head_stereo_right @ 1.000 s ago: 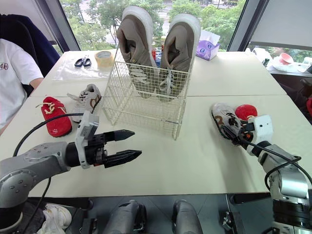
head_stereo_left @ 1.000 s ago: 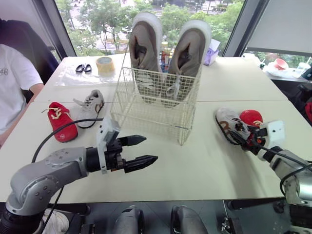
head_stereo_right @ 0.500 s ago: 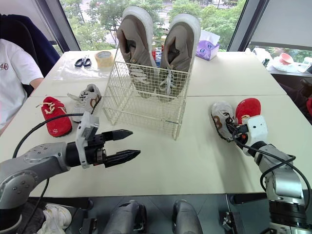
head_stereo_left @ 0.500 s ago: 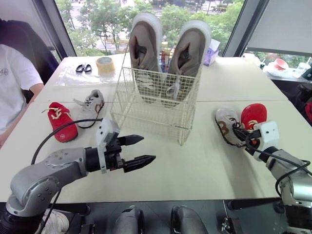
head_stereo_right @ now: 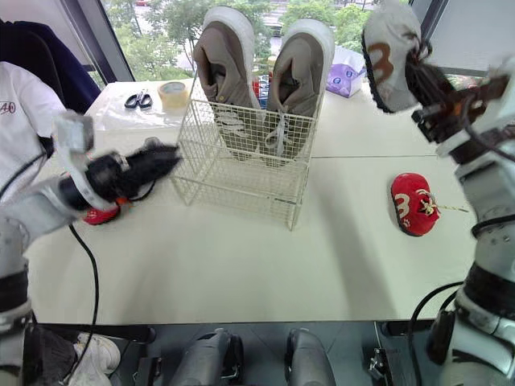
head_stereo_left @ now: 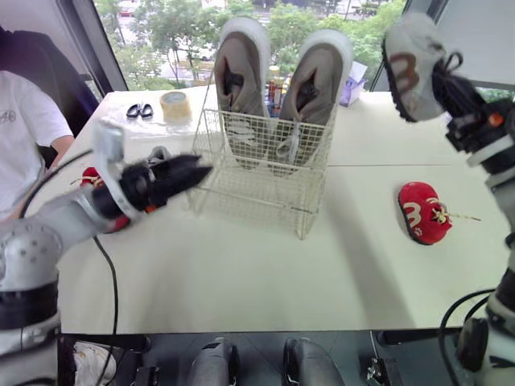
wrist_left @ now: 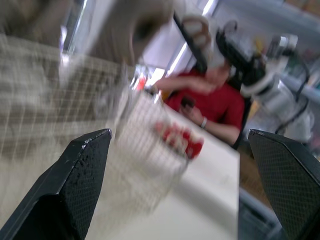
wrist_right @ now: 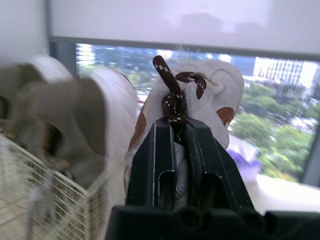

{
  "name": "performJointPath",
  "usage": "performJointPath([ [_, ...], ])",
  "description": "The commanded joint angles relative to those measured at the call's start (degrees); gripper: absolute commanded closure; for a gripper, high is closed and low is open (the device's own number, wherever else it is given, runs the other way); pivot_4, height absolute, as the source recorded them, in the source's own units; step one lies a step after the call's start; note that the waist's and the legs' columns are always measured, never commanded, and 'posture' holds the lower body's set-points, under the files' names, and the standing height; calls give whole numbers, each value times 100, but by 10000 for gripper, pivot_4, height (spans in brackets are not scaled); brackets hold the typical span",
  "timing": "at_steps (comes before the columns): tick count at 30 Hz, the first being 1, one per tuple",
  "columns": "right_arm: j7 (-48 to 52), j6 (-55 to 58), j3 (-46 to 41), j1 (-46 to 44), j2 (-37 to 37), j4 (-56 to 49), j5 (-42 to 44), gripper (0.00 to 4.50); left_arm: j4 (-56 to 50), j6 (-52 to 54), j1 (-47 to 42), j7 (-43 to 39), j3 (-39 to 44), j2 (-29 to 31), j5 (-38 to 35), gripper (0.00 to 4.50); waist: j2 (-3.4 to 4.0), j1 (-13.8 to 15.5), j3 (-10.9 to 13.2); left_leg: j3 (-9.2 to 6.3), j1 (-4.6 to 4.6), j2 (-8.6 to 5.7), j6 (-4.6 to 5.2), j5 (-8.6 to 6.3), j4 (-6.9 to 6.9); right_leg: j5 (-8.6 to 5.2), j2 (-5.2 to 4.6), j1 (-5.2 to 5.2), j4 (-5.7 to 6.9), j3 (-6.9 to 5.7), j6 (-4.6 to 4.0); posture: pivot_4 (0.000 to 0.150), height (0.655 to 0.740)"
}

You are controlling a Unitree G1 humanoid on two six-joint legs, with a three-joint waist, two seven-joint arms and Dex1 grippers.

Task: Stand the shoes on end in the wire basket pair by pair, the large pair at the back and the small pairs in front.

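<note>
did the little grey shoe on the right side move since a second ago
Yes: the grey shoe rose off the table, from beside the red shoe to above the rim of the wire basket, clamped in the right gripper.

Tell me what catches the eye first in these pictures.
The right gripper holds a small grey shoe by its laces high above the right side of the table. At the centre, a large taupe pair stands on end at the back of the wire basket, and a small red shoe lies on the table to its right.
</note>
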Motion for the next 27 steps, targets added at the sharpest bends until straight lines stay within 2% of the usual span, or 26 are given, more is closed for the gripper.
performJointPath([
  [1,998,-71,501,-1045,-797,-395,301,44374,981,77,-1028,-84,332,154,-209,0,-4,-8,0,-2,1,2,2,-1,-2,1,2,-1,3,0,6,1500,7400],
  [5,1920,-549,1271,-1735,-1186,-223,-120,44374,1792,345,-1863,-476,126,251,71,0,-29,-30,-11,1,13,4,0,-2,-20,7,14,8,-5,-2,30,1500,7400],
  [9,2735,-1205,1932,-2104,-1085,-69,-563,44374,2467,557,-2742,-1099,-258,270,573,0,-38,-23,-3,15,4,2,0,-1,-11,8,4,3,-7,1,31,1500,7400],
  [18,3272,-1888,2446,-2188,-421,71,-1013,44374,2991,973,-3692,-2299,-868,180,1427,0,-49,-18,3,18,2,1,-24,13,-7,7,-4,1,-1,0,34,1500,7400],
  [23,3451,-2162,2528,-2133,-253,120,-1222,44374,3195,882,-3956,-3302,-1455,124,2081,0,-50,-17,4,19,0,1,-24,12,-6,7,-3,-1,0,-1,34,1500,7400],
  [27,3533,-2283,2523,-2096,-210,102,-1354,45000,3629,921,-4182,-3718,-1475,36,2360,18930,-50,-25,4,19,0,1,-24,12,-6,7,-3,-2,0,0,34,1500,7400],
])
